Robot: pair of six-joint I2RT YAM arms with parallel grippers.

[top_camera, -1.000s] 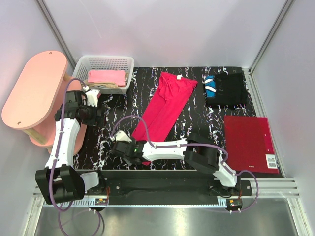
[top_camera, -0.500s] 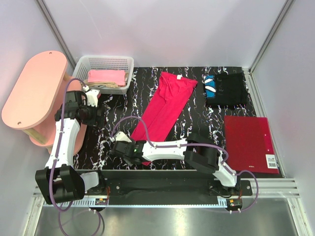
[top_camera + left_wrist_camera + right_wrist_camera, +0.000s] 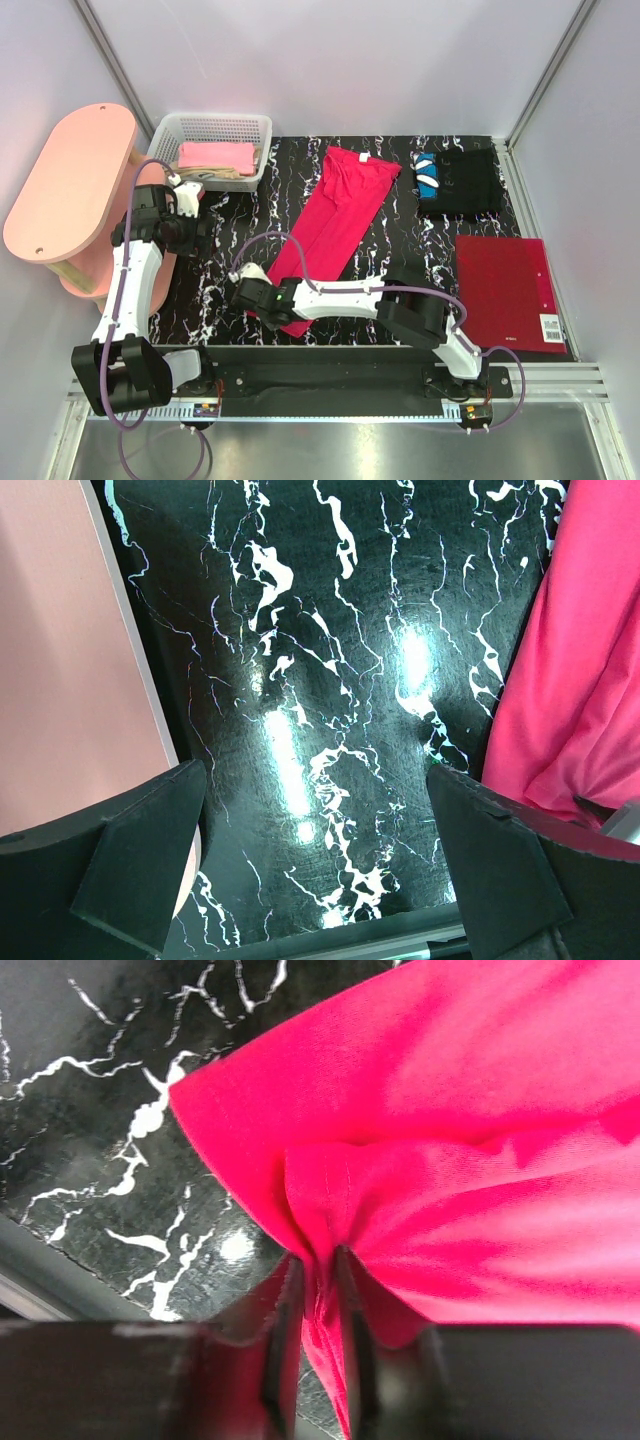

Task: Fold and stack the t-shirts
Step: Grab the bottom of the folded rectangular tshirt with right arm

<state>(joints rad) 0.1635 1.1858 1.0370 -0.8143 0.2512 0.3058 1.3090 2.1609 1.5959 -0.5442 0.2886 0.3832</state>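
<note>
Found the right gripper point(image 3: 312, 1260) drawn narrow, nipping a raised fold of the crimson-red short-sleeved cloth t-shirt point(image 3: 450, 1110) at its near corner, low over the black white-veined marble tabletop point(image 3: 240, 215). Saw cloth bunched between the two fingers, so read it as a real hold, not a brush. Found the left gripper point(image 3: 318, 840) spread wide and holding nothing, hovering over bare marble with the red hem just off to its side.

From above, saw that red t-shirt lying as a long narrow strip, slanting from the far middle of the table, white neck tag uppermost, down to the near left where the right arm had it. Judged it doubled lengthwise only, with the crosswise folds left to do.

Noted the black cloth t-shirt with a blue-white patch point(image 3: 465, 185) lying squared up at the far right, apparently folded. Noted the pink folded cloth t-shirt point(image 3: 215, 155) resting in the white plastic mesh basket point(image 3: 212, 120) at the far left, with something pale beige under it; could not tell from that view whether that was a tee or how it lay. Left out of the count the flat stiff dark-red rectangle with a barcode label point(image 3: 505, 290) at the near right.

Judged the job somewhere near its middle: no stack made, garments well apart.
</note>
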